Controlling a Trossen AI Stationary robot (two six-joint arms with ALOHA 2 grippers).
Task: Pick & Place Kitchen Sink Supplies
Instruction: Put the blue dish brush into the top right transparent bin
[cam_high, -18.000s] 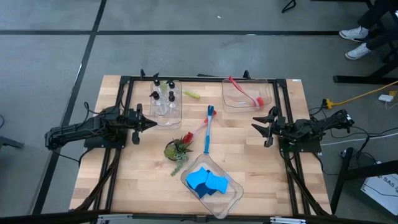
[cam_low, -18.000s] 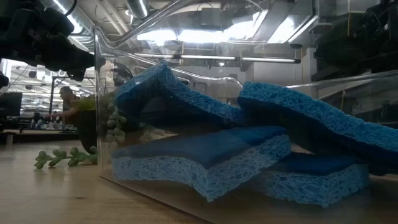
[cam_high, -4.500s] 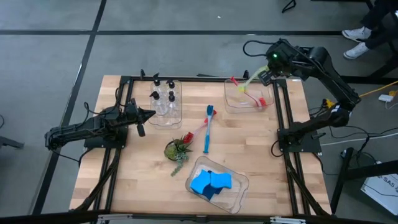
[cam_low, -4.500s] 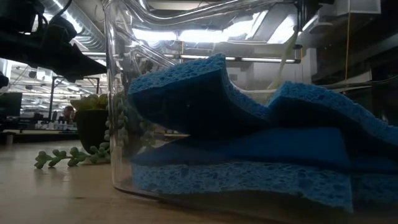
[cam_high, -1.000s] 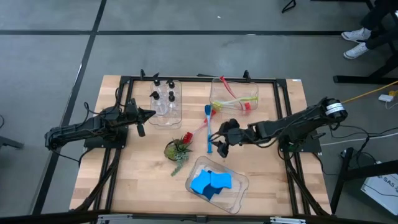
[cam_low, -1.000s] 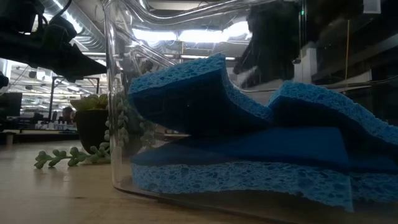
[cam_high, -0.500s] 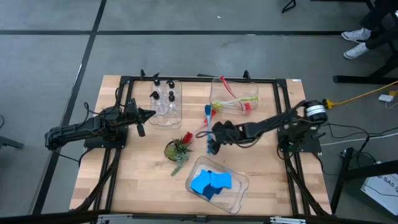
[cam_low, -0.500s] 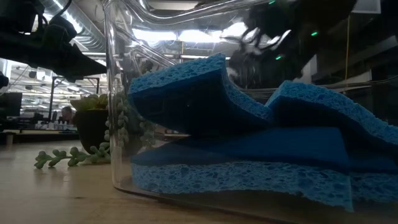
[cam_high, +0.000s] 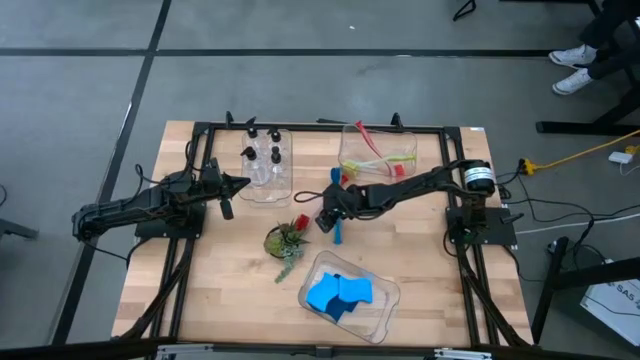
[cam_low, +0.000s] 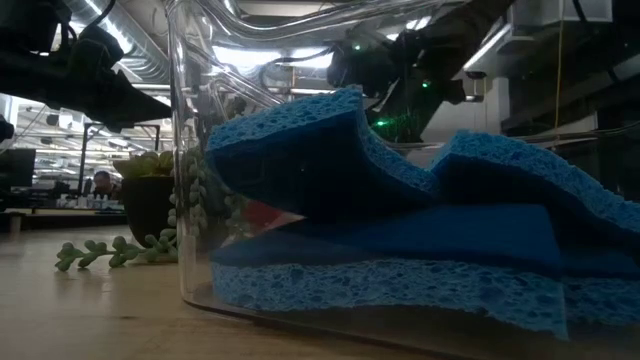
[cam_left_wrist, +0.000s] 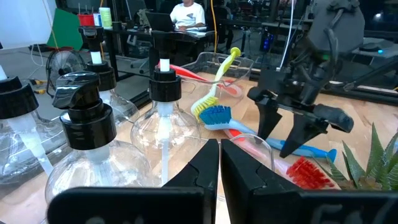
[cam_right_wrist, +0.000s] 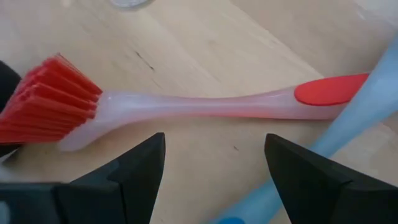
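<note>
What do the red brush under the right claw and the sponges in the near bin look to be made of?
Red brush: probably plastic, with a smooth, translucent, frosted-looking handle, an opaque red grip end and stiff red bristles. Sponges: porous blue foam, likely cellulose, with a matt, pitted surface and bent edges. The right claw hangs open over the brush.
</note>
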